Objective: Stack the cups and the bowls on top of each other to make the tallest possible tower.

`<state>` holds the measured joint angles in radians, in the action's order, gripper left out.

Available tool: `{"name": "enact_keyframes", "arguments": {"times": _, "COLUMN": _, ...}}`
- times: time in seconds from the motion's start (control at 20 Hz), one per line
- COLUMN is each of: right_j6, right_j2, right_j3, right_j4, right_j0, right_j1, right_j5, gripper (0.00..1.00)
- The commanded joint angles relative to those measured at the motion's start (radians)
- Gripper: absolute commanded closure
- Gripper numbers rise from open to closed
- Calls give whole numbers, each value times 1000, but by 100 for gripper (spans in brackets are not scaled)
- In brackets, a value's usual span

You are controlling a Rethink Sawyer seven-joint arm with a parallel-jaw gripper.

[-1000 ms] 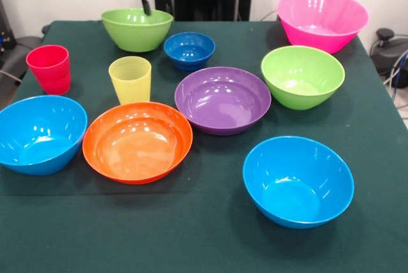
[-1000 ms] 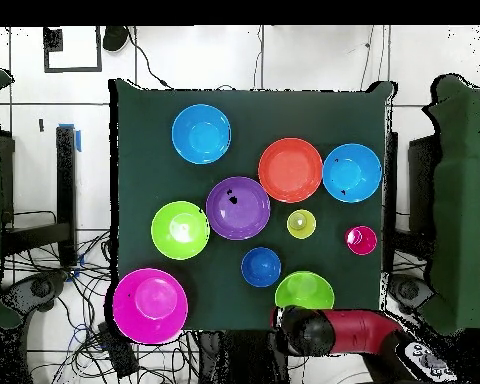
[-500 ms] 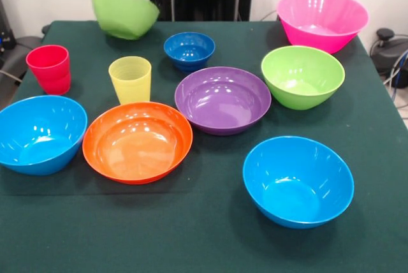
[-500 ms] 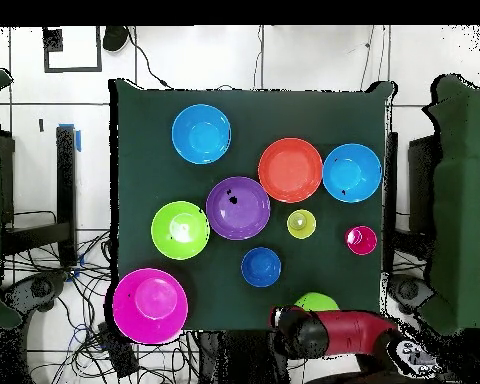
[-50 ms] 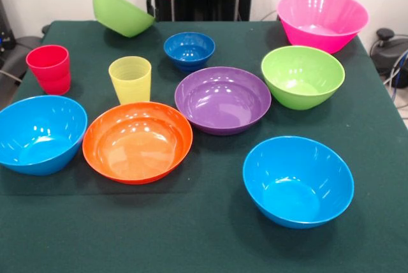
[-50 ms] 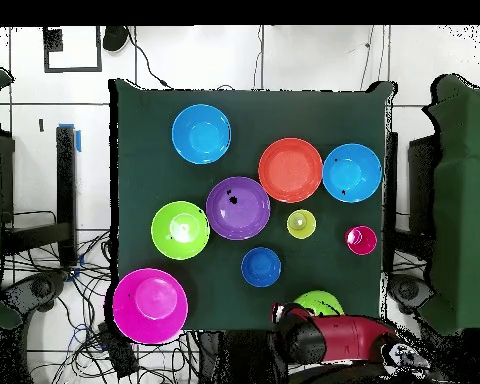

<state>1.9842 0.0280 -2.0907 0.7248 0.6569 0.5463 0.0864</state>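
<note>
Claw [image 5: 152, 9] grips glossy lime green bowl [image 5: 120, 13] by rim, tilted, lifted off green cloth table [image 5: 204, 235].

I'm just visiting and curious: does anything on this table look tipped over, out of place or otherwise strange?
One thing: a glossy lime green plastic bowl at the table's back edge is lifted and steeply tilted, gripped at its rim by the robot's gripper. The other bowls and both cups sit upright on the dark green tablecloth.

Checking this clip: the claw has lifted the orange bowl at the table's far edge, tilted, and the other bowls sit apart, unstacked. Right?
Not quite. The front view shows that the lifted, tilted bowl is a lime green bowl, held at the claw. The orange bowl sits on the table. Nothing is stacked.
</note>
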Motion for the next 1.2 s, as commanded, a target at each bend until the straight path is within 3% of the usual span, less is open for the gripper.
{"name": "enact_keyframes", "arguments": {"times": 0.05, "right_j6": 144, "right_j2": -24, "right_j3": 95, "right_j4": -66, "right_j0": -32, "right_j1": -9, "right_j5": -57, "gripper": 100}}
{"name": "enact_keyframes", "arguments": {"times": 1.2, "right_j6": 81, "right_j2": -106, "right_j3": 77, "right_j4": -156, "right_j0": 30, "right_j1": 56, "right_j5": 55, "gripper": 100}}
